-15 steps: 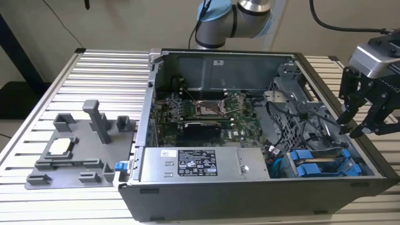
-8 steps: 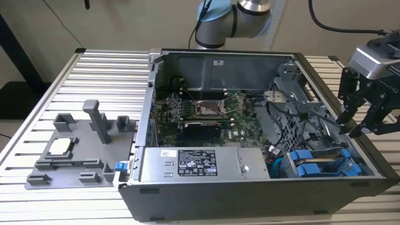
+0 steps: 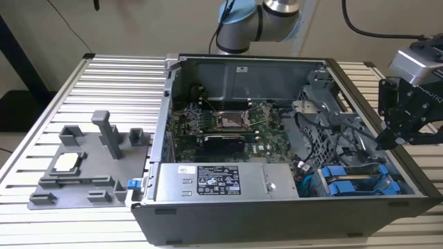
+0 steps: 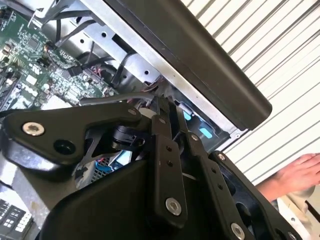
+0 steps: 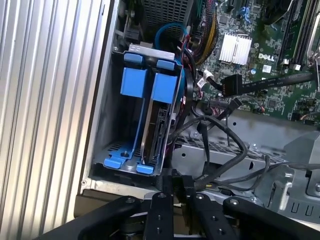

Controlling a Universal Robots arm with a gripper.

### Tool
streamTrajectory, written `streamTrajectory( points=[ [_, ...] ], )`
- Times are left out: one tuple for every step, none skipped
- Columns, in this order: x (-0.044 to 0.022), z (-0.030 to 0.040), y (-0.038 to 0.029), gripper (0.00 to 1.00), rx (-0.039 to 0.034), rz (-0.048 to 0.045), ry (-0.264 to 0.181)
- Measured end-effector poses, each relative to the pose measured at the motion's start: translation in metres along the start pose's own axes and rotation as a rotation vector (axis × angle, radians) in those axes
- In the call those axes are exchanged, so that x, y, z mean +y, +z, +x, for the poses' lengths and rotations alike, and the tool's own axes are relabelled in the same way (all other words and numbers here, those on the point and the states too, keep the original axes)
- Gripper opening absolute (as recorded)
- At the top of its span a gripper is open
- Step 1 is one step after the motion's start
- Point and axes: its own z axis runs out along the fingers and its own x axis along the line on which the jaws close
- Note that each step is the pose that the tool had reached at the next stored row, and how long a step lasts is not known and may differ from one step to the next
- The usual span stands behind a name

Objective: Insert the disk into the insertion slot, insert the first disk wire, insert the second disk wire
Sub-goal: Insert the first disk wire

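blue-framed disk (image 5: 159, 131) edgewise inside insertion slot (image 5: 105, 127)

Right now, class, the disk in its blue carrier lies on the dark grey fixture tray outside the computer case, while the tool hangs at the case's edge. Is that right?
Not quite. The first wrist view shows the disk in its blue carrier standing in the insertion slot inside the computer case, not on the fixture tray. The tool does hang at the case's edge.

Loose black cables (image 5: 239, 141) crowd the space just beside the seated disk (image 5: 156, 127).
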Motion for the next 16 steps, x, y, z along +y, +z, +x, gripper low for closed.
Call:
streamTrajectory(
  points=[
    [0.0001,0.0003,0.0001,0.19,-0.0001,0.0,0.0],
    [0.0003,0.0012,0.0001,0.19,0.0,0.0,0.0],
    [0.0009,0.0021,0.0001,0.19,0.0,0.0,0.0],
    [0.0019,0.0031,0.0002,0.19,-0.0002,0.0,0.0],
    [0.003,0.0044,0.0003,0.19,-0.0002,0.0,0.0],
    [0.0039,0.0059,0.0004,0.19,-0.0002,0.0,0.0],
    [0.0042,0.0069,0.0005,0.19,-0.0001,0.0,0.0],
    [0.0042,0.007,0.0005,0.19,-0.0002,0.0,0.0],
    [0.0042,0.007,0.0005,0.19,-0.0002,0.0,0.0],
    [0.0042,0.007,0.0005,0.19,-0.0002,0.0,0.0],
    [0.0042,0.007,0.0005,0.19,-0.0002,0.0,0.0],
    [0.0043,0.0071,0.0005,0.19,0.0,0.0,0.0],
    [0.0043,0.0071,0.0005,0.19,0.0,-0.0001,0.0],
    [0.0043,0.0071,0.0005,0.19,0.0,0.0,0.0],
    [0.0044,0.0072,0.0005,0.19,0.0,-0.0001,0.0],
    [0.0046,0.0074,0.0005,0.19,0.0001,0.0,0.0]
  ],
)
